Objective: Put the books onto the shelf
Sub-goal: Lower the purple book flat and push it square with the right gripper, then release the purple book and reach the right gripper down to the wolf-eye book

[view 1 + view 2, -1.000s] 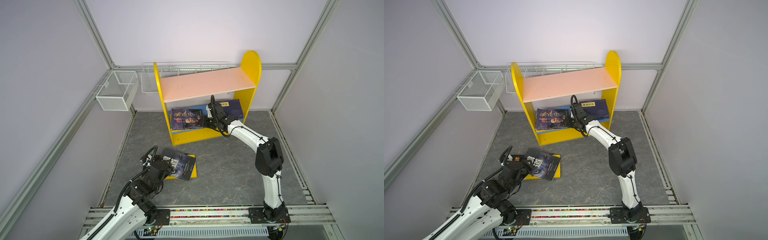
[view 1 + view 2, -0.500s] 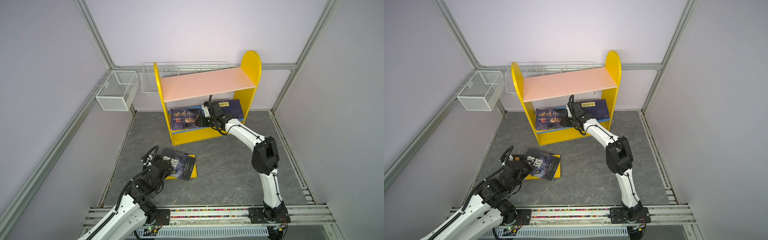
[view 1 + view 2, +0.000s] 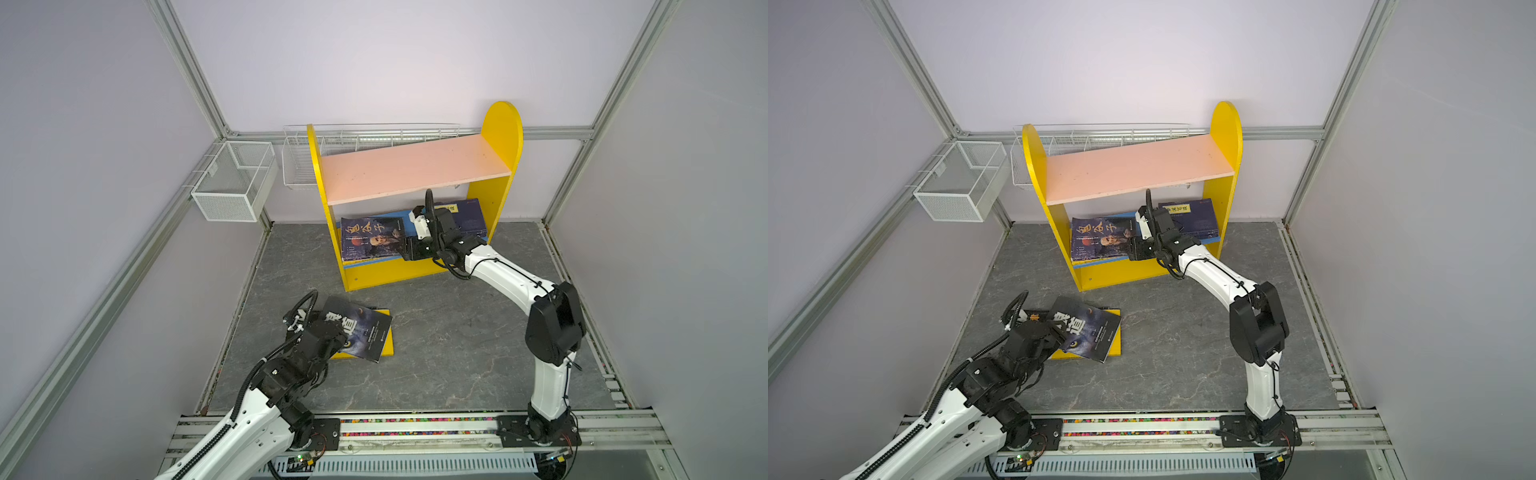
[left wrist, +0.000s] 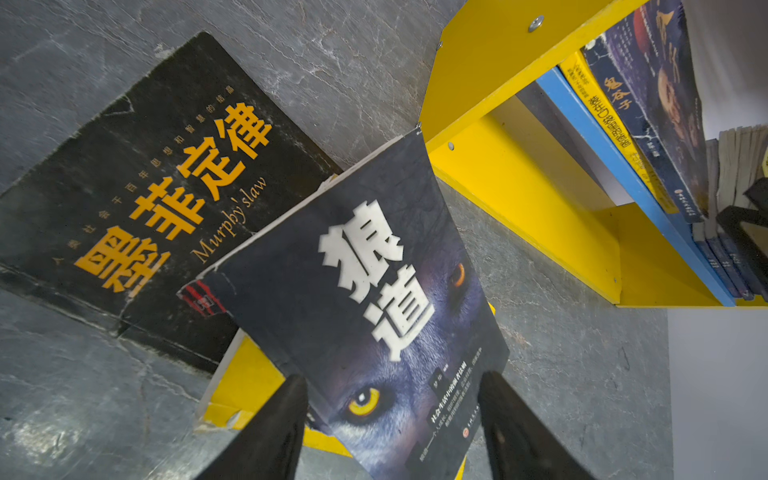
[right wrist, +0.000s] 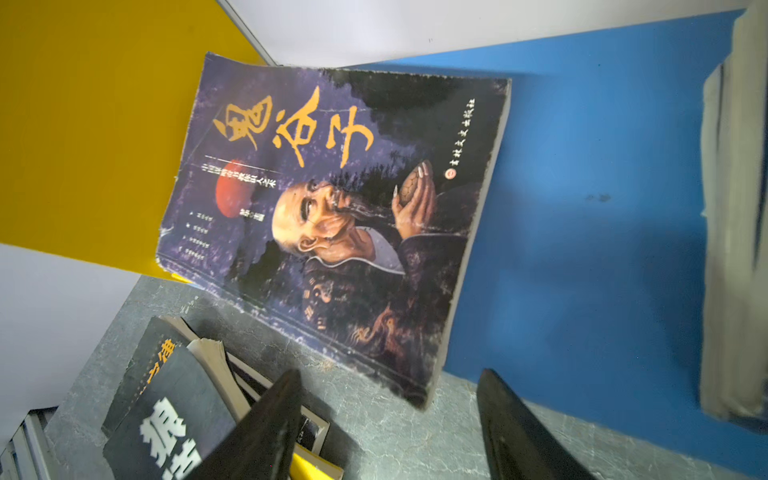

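The shelf point(image 3: 415, 170) stands at the back, with yellow sides, a pink upper board and a blue lower board point(image 5: 582, 208). On the lower board lies a navy book with an old man's face point(image 3: 372, 239) point(image 5: 332, 208), and to its right a navy stack point(image 3: 469, 216). My right gripper point(image 3: 405, 248) point(image 5: 388, 374) is open just in front of that book, holding nothing. On the floor a wolf-eye book point(image 3: 361, 332) point(image 4: 374, 270) lies on a black book point(image 4: 158, 178) and a yellow book point(image 4: 249, 374). My left gripper point(image 3: 332, 328) point(image 4: 392, 378) hangs open over the wolf-eye book's edge.
Two white wire baskets point(image 3: 232, 183) point(image 3: 299, 166) hang on the back left frame. The metal rail point(image 3: 415, 428) with both arm bases runs along the front. Walls close in the grey floor on three sides.
My right gripper has opened and drawn back a little from the lower board, leaving the old-man book lying there. The left arm has not moved.
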Motion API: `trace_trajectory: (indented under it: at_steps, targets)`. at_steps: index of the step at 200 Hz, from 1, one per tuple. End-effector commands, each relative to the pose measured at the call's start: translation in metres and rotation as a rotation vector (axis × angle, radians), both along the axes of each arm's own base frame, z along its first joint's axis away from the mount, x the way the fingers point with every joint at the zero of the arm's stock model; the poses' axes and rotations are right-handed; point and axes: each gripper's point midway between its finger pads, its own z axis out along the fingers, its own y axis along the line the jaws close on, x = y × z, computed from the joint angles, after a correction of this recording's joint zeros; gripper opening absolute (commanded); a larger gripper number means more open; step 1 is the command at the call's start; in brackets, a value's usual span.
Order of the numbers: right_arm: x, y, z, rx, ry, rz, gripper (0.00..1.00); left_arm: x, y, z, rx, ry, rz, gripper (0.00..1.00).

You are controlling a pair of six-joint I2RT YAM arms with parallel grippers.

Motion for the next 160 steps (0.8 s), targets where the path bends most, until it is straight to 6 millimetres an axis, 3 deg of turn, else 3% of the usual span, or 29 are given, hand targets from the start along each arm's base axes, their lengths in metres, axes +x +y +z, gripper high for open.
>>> trace_trajectory:
  at_steps: [1,68,160]
  targets:
    - [-0.007,-0.005,-0.005,-0.050,-0.018,0.037,0.65,-0.002,0.001,-0.005,0.005,0.017,0.005,0.66]
    - [-0.018,-0.006,-0.025,-0.164,0.011,0.082,0.36,-0.002,0.001,-0.005,0.001,0.017,0.005,0.66]
    - [0.002,0.004,-0.032,-0.195,0.007,0.073,0.29,-0.004,0.005,-0.005,0.005,0.015,0.017,0.66]
